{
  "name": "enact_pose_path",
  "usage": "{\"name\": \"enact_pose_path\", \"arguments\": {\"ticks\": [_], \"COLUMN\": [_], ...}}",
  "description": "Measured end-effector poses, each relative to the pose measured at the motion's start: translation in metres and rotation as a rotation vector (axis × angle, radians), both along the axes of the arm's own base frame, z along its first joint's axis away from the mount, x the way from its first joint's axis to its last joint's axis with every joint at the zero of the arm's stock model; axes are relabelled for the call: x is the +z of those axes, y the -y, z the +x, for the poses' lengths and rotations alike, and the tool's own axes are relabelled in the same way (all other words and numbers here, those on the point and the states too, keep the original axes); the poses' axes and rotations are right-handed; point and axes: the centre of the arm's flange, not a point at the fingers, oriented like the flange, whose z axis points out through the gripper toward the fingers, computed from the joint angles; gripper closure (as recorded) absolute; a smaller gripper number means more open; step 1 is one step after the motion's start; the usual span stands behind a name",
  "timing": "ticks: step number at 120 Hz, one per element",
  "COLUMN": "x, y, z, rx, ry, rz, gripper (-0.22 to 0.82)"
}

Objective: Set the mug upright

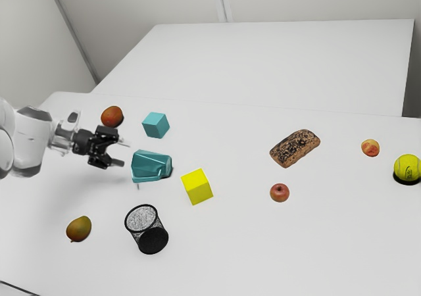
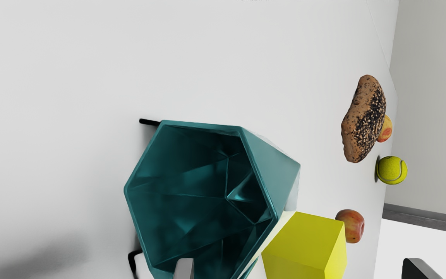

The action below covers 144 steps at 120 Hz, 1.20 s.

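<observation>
The teal faceted mug (image 1: pixel 151 166) lies on its side on the table, its wide mouth turned toward the gripper. Just to the exterior view's left of it is the black gripper (image 1: pixel 123 153), open and apart from the mug. In the wrist view I look into the hollow of the mug (image 2: pixel 199 186). The fingertips of the gripper (image 2: pixel 298 268) stand wide apart there, one overlapping the mug's lower rim in the picture, the other well off it. No handle can be made out clearly.
On the table (image 1: pixel 223 263), a yellow cube (image 1: pixel 197 187) sits close beside the mug. Around them are a teal cube (image 1: pixel 156 125), black mesh cup (image 1: pixel 147 229), mango (image 1: pixel 79 229), orange fruit (image 1: pixel 112 116), bread (image 1: pixel 295 148), apple (image 1: pixel 279 193), peach (image 1: pixel 370 148) and tennis ball (image 1: pixel 408 168).
</observation>
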Motion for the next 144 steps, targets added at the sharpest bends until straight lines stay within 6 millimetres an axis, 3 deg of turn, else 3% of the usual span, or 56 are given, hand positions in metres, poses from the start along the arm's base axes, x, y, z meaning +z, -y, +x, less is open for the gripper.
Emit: {"name": "enact_pose_path", "arguments": {"ticks": [26,96,121,144], "x": [-0.023,-0.042,-0.044,-0.043], "y": [0.014,0.044,0.046,0.047], "z": [-0.011,-0.001,-0.002,-0.002], "rx": [0.038,-0.025,-0.032,-0.038], "ry": [0.103,0.247,0.268,0.28], "rz": [-0.095,-0.104,-0.098,-0.099], "gripper": [0.02,0.03,0.5,0.69]}}
